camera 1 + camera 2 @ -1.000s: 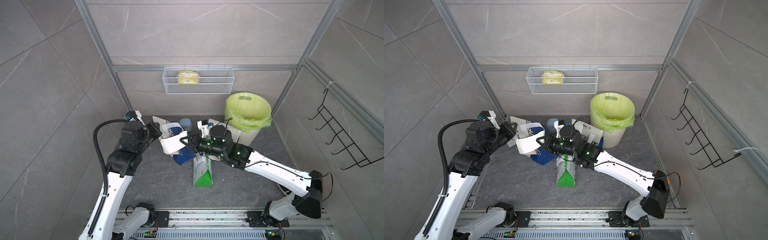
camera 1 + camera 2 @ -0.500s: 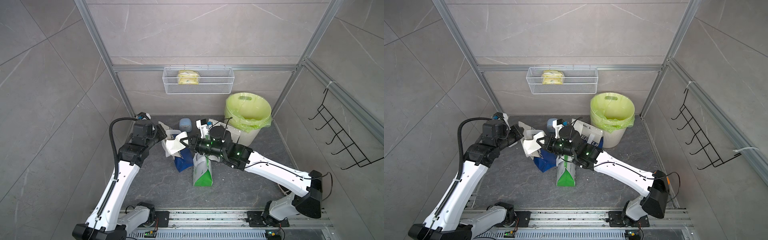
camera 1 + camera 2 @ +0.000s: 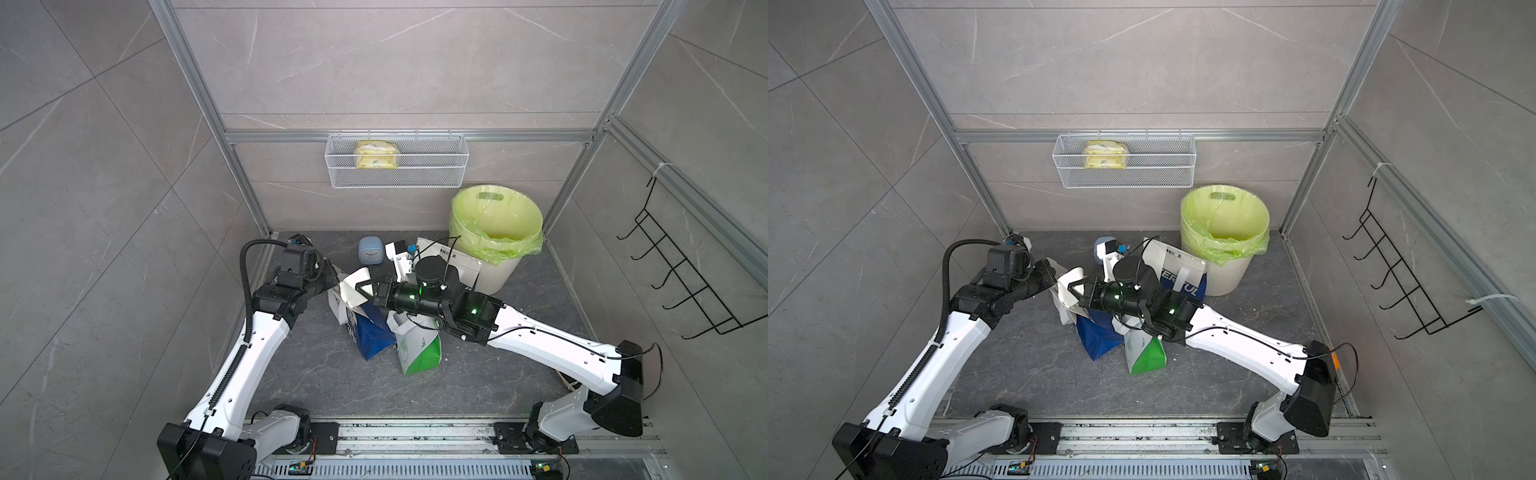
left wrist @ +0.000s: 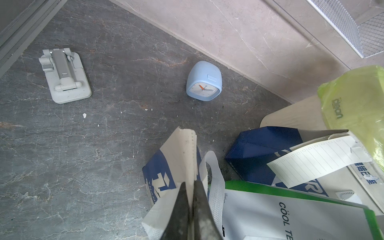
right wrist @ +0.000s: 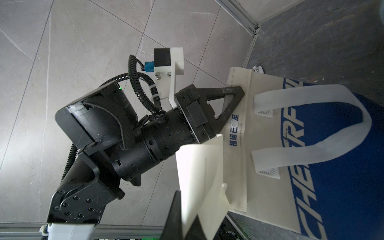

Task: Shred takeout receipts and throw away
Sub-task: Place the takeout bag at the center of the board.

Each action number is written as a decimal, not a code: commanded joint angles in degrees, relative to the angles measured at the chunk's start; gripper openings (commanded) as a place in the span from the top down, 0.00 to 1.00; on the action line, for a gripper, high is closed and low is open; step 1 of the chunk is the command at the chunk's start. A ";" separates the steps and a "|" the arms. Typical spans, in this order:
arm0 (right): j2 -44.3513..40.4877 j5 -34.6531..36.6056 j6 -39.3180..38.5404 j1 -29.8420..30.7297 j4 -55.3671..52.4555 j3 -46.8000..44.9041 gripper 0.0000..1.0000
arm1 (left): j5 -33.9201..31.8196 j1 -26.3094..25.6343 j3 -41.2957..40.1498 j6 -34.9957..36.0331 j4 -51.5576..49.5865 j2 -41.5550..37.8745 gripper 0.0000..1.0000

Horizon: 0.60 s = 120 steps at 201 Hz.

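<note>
A blue-and-white bag (image 3: 370, 332) stands at mid floor. My left gripper (image 3: 332, 276) is shut on its white top edge (image 4: 182, 145), seen also in the right wrist view (image 5: 234, 97). A white takeout receipt (image 3: 355, 286) hangs at that bag's top, bent outward. My right gripper (image 5: 184, 218) is shut on this receipt (image 5: 199, 172), facing the left gripper closely. In the left wrist view, another lined receipt (image 4: 315, 160) lies on a second blue-and-white bag (image 4: 259, 149) by the bin.
A green-and-white bag (image 3: 417, 349) leans against the blue one. The bin with a green liner (image 3: 496, 232) stands at back right. A light blue clock (image 4: 203, 83) and a grey folding stand (image 4: 65, 76) sit near the back wall. A wire basket (image 3: 397, 162) hangs above.
My left arm has moved down, carrying the bag's top edge with it. The right gripper has closed on the receipt.
</note>
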 commanded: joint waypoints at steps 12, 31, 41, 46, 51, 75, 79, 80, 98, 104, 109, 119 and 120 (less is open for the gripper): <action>-0.26 0.43 -1.59 0.51 3.86 0.78 1.00 | -0.64 0.31 0.06 4.15 2.31 0.58 1.00; -0.97 0.64 -2.14 0.65 5.24 0.06 1.00 | -0.62 0.28 0.06 5.18 2.50 0.75 1.00; -1.15 0.80 -2.55 0.70 5.09 -0.04 1.00 | 0.09 0.30 -0.03 5.44 3.01 0.87 1.00; -1.35 0.89 -2.92 0.72 4.91 0.01 1.00 | 0.50 0.31 -0.12 5.66 3.31 0.89 1.00; -1.58 1.12 -3.18 0.70 4.91 -0.18 1.00 | 0.73 0.31 -0.07 5.82 3.51 0.95 1.00; -2.42 2.68 -4.95 0.71 4.14 -0.66 1.00 | 2.59 0.31 0.40 6.31 4.12 1.39 1.00; -2.49 3.04 -5.60 0.70 3.47 -0.53 1.00 | 3.10 0.29 0.54 6.44 4.22 1.48 1.00; -2.51 3.15 -5.82 0.70 3.30 -0.50 1.00 | 3.23 0.30 0.61 6.53 4.18 1.49 1.00; -3.16 6.38 -10.24 0.71 -0.95 0.20 1.00 | 5.76 0.33 1.40 7.28 4.96 1.79 1.00; -3.65 8.17 -12.04 0.74 -2.44 0.23 1.00 | 6.82 0.31 1.62 7.67 5.25 1.84 1.00; -4.18 9.71 -13.82 0.71 -3.48 0.15 1.00 | 8.07 0.27 1.92 8.03 5.41 1.90 1.00; -5.44 12.45 -17.16 0.76 -5.47 -0.04 1.00 | 9.69 0.31 2.90 8.69 5.15 2.08 0.92; -5.56 12.73 -17.44 0.73 -5.69 0.01 1.00 | 9.86 0.31 3.02 8.71 5.13 2.10 0.91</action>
